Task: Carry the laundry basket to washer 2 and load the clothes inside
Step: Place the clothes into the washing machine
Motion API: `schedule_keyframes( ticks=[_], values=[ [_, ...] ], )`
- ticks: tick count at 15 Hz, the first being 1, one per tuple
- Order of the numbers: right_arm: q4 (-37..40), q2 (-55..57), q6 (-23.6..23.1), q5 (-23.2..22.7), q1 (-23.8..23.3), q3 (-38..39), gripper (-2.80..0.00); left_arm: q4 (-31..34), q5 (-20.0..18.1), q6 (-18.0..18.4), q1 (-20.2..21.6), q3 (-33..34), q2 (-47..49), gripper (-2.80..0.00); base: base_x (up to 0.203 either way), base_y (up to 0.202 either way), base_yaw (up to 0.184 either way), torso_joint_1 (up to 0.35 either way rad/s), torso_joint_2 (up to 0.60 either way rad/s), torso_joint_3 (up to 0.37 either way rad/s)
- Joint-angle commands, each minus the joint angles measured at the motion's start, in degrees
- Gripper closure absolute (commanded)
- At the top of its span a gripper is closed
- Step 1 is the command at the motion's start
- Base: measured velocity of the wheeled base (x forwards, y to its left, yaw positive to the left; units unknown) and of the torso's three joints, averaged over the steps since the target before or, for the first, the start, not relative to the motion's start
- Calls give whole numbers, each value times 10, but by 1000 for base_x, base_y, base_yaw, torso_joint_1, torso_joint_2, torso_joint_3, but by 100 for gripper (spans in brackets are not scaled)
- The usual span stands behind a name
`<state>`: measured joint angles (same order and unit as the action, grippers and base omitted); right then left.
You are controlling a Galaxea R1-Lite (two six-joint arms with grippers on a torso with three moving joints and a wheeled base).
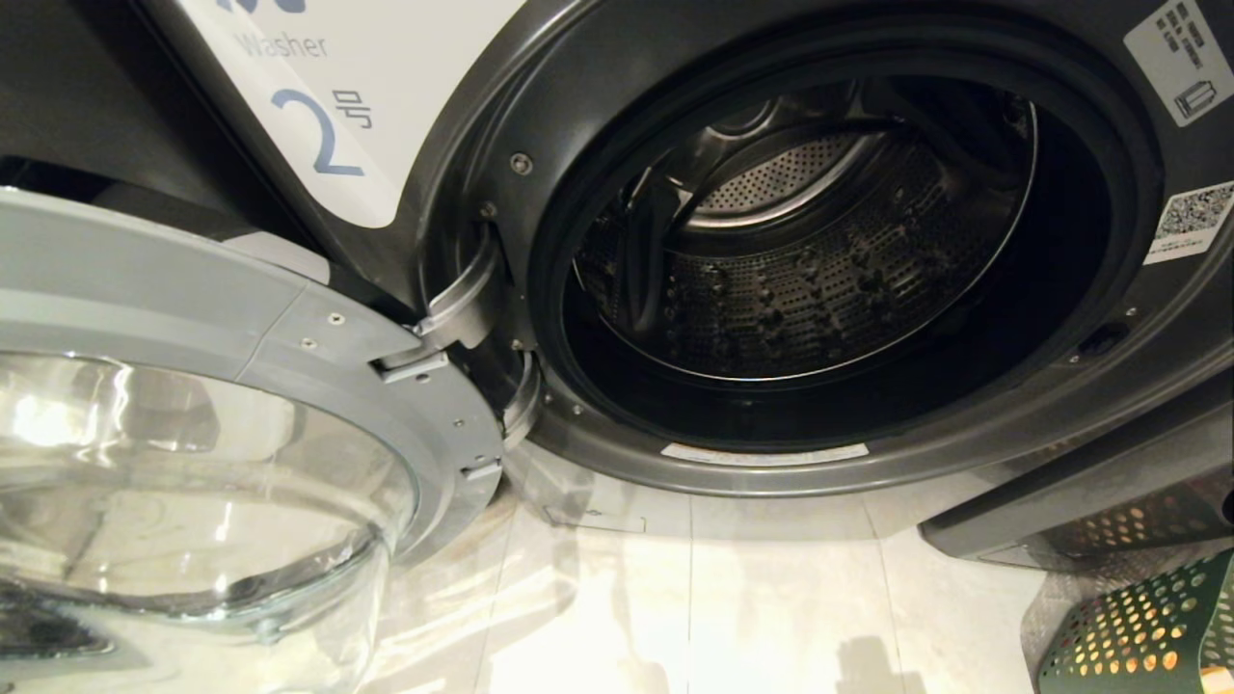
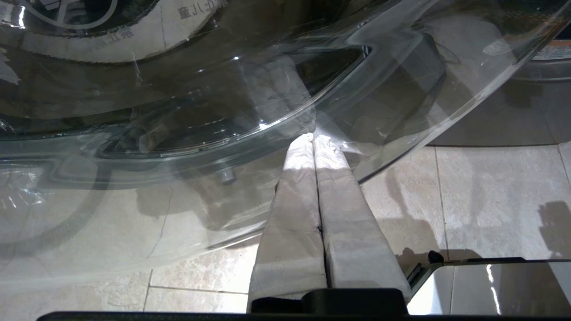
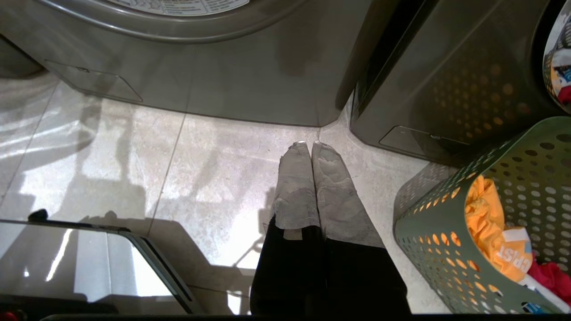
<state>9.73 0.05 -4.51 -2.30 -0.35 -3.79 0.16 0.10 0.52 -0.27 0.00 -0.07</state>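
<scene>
Head view: washer 2 [image 1: 1109,463] fills the frame, its white label with a blue "2" [image 1: 318,130] at the upper left of the dark grey front. The round door [image 1: 222,318] stands swung open on the left, hinged beside the opening, its clear glass bowl bulging toward the camera. The perforated steel drum [image 1: 800,260] shows no laundry inside. At the bottom right corner, on the pale tiled floor [image 1: 694,598], a slice of the green laundry basket [image 1: 1147,627] peeks in. Neither gripper appears here.

Left wrist view: the left gripper [image 2: 314,138] hangs low over the floor tiles with its 2 cloth-wrapped fingers [image 2: 294,214] pressed together and nothing between them. Its tips sit close under the curved glass of the open door [image 2: 250,102] — whether they touch it cannot be told. The basket is out of this view.

Right wrist view: the right gripper [image 3: 310,145] also has its 2 wrapped fingers [image 3: 296,191] pressed flat together, empty, pointing at the floor near the foot of the washer's front panel [image 3: 223,84]. The laundry basket [image 3: 446,232] stands on the tiles just beside this gripper, apart from the fingers, next to the corner of a neighbouring grey machine [image 3: 446,89]. Inside it lie the clothes — a yellow garment [image 3: 484,214], a white printed piece [image 3: 513,254] and a red-magenta one [image 3: 551,276].
</scene>
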Motion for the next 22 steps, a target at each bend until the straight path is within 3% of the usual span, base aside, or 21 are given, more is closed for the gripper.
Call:
schedule_keyframes(
  ticks=[1, 22],
  values=[
    [0, 0, 6, 0, 0, 0, 0, 0, 1, 0, 0, 0, 0, 0, 0, 0, 0, 0, 0, 0],
    [0, 0, 7, 0, 0, 0, 0, 0, 1, 0, 0, 0, 0, 0, 0, 0, 0, 0, 0, 0]
  ],
)
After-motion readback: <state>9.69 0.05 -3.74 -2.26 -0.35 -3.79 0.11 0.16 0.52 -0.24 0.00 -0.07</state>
